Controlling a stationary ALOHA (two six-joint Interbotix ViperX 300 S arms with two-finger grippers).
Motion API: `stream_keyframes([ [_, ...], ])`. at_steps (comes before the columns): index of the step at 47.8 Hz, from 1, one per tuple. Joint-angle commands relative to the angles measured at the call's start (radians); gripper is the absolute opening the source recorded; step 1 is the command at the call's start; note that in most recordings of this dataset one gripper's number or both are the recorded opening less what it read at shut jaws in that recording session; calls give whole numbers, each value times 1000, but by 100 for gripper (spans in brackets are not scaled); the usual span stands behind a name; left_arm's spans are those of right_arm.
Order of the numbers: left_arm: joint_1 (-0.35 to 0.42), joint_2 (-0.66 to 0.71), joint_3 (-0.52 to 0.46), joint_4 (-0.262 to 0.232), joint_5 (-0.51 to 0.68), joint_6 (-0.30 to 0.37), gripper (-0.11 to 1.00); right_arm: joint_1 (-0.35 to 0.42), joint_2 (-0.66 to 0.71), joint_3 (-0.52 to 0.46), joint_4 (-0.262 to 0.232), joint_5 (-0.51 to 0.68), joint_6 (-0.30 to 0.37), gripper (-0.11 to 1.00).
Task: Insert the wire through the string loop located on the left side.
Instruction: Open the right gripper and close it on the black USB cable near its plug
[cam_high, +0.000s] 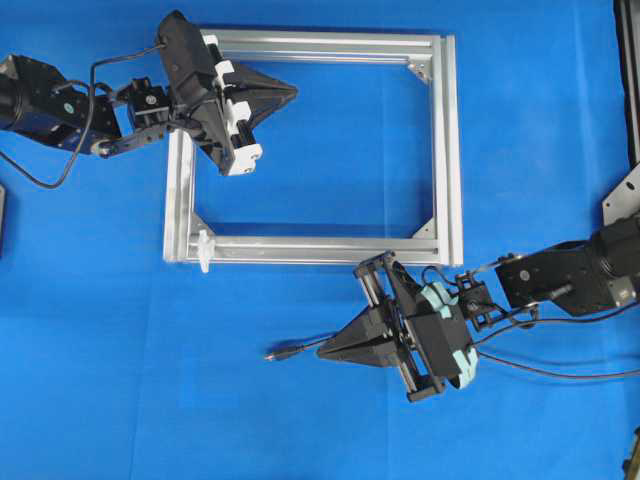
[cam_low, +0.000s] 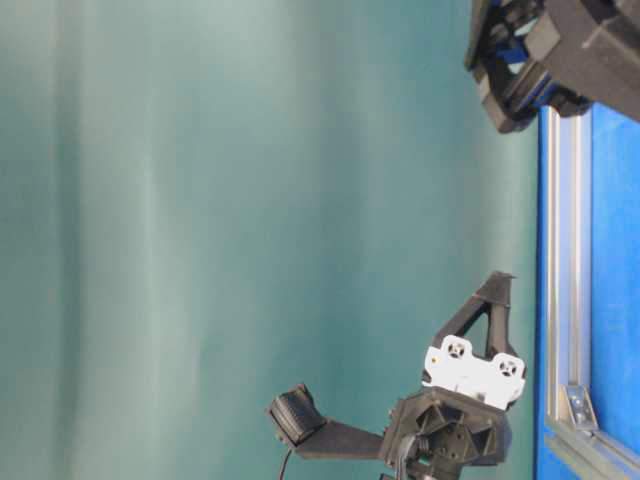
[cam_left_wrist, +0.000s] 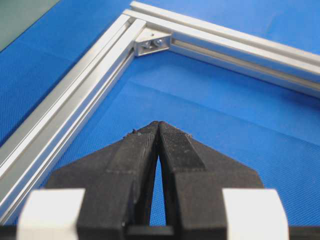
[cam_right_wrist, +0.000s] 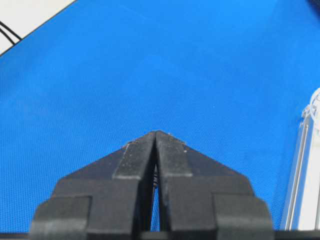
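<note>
Blue mat (cam_high: 300, 420) under everything, teal backdrop (cam_low: 200, 200) behind. On the mat, silver aluminium frame (cam_high: 450, 150); string loop (cam_high: 205, 250) white, sticking out at the frame's lower left corner. Wire (cam_high: 295, 351) on the mat below the frame, plug tip pointing left, running under the right gripper (cam_high: 322, 351); whether pinched, cannot tell, fingertips pressed together. Left gripper (cam_high: 293, 92) above the frame's upper left part, fingertips together, holding nothing. Black arm cables (cam_high: 560, 372) trailing right.
</note>
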Motion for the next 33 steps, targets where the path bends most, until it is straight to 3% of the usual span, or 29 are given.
stream_keyframes([
  [1, -8, -48, -14, 18, 26, -3, 0, 11, -67, -6, 3, -5, 11, 1],
  [23, -8, -54, -14, 18, 38, -3, 0, 14, -69, -21, 5, 80, 52, -2],
  [28, -8, -52, -15, 18, 38, -3, 0, 14, -69, -21, 5, 80, 69, 11],
  [33, -8, -52, -17, 20, 38, -3, 0, 14, -69, -23, 12, 81, 87, 37],
])
